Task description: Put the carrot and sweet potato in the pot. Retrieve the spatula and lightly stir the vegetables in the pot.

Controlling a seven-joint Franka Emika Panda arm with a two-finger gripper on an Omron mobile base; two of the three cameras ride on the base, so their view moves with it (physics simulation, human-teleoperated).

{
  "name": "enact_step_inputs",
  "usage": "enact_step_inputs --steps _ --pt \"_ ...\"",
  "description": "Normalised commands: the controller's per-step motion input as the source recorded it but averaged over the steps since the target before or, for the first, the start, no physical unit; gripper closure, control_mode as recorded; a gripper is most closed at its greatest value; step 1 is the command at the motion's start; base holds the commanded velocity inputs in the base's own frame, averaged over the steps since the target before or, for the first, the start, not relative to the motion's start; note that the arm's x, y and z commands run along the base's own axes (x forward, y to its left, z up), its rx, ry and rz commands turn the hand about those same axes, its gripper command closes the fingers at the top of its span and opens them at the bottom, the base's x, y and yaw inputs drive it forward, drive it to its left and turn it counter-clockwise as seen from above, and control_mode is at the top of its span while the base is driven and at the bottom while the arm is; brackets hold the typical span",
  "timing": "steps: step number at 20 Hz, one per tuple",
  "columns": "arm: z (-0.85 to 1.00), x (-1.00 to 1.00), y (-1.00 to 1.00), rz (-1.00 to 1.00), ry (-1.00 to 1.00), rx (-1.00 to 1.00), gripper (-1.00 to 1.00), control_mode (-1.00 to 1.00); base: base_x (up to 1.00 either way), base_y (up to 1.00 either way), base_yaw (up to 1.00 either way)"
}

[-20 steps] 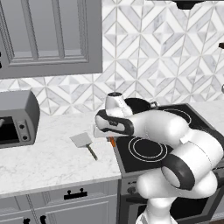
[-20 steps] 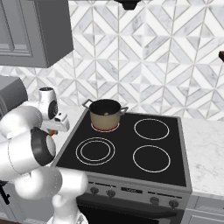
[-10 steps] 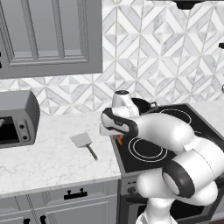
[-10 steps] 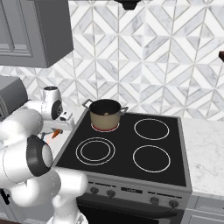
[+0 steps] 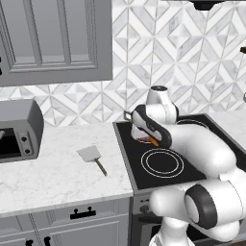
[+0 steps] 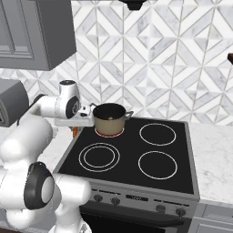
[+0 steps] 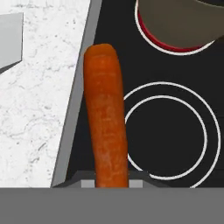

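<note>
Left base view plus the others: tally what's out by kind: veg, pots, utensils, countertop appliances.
Vegetables in plain view: 1, carrot
Pots: 1, pot
Utensils: 1, spatula
Countertop appliances: 1, countertop oven
Total: 4

Two rear base views sharing the stove [image 6: 136, 154]; close downward hand view.

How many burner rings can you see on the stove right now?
4. Front left ring, front right ring, back right ring, and the back left ring, which sits under the pot and glows red.
</note>
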Motion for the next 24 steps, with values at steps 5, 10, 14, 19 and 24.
enact_step_inputs --steps 5,10,14,19,24 --pt "0.46 0.42 -0.61 0.14 0.00 0.00 1.00 -1.00 0.00 0.00 0.00" --pt "0.38 0.62 -0.52 0.06 0.03 0.00 1.00 -1.00 0.00 0.00 0.00" --pt "0.04 0.95 -0.21 0.00 0.11 0.00 1.00 -1.00 0.00 0.00 0.00" --pt "-0.03 0.95 0.00 0.00 0.07 0.00 1.00 -1.00 0.00 0.00 0.00" --pt "-0.25 0.66 -0.08 0.00 0.01 0.00 1.00 -1.00 0.00 0.00 0.00"
